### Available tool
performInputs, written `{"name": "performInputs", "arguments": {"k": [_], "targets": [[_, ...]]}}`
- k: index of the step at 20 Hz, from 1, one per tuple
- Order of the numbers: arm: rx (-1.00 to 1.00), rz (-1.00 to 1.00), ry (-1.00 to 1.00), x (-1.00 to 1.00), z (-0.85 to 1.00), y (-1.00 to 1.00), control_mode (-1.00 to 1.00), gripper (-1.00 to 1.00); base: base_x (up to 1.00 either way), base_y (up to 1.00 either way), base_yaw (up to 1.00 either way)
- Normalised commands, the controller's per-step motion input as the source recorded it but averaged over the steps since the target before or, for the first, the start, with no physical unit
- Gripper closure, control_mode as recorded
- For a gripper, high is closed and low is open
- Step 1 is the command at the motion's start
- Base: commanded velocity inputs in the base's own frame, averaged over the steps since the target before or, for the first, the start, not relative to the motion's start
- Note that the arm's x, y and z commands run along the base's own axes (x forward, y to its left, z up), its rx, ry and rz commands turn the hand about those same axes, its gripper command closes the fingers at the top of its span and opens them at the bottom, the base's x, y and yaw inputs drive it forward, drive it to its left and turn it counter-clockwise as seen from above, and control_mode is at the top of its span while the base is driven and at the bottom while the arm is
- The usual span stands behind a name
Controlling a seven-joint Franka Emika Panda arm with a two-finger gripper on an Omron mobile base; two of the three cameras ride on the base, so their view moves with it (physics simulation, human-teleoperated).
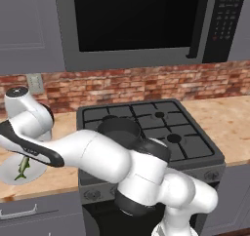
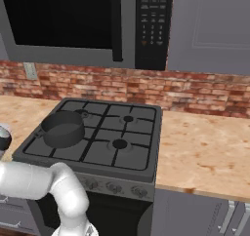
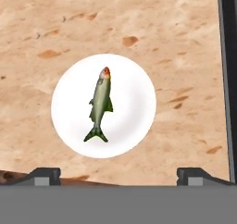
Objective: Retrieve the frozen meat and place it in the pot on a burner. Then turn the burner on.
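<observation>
The frozen meat, a small green-grey fish (image 3: 100,103), lies on a round white plate (image 3: 132,93) on the wooden counter. In the hand view my gripper (image 3: 122,176) hovers above it, open, its two dark fingertips (image 3: 45,174) spread wide with nothing between them. From the left base view the fish (image 1: 23,167) and plate (image 1: 9,174) sit left of the stove, just below my hand. The dark grey pot (image 1: 119,129) stands on the front left burner, partly behind my arm; it looks empty in the right base view (image 2: 62,127).
The black stove (image 2: 122,132) has a row of knobs (image 2: 113,186) along its front. A microwave (image 1: 141,20) hangs above it. A brick wall backs the counter (image 2: 205,147). The stove's dark edge (image 3: 227,79) runs along the right of the hand view.
</observation>
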Motion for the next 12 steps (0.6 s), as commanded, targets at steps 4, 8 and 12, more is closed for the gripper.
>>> {"name": "performInputs", "arguments": {"k": [4, 8, 12], "targets": [[0.04, 0.01, 0.07, 0.03, -0.38, 0.00, -1.00, -1.00, 0.00, 0.00, 0.00], [0.00, 0.00, 0.06, 0.09, -0.41, 0.00, -1.00, -1.00, 0.00, 0.00, 0.00], [-0.01, 0.00, 0.01, 0.19, -0.21, -0.01, -1.00, -1.00, 0.00, 0.00, 0.00]]}}
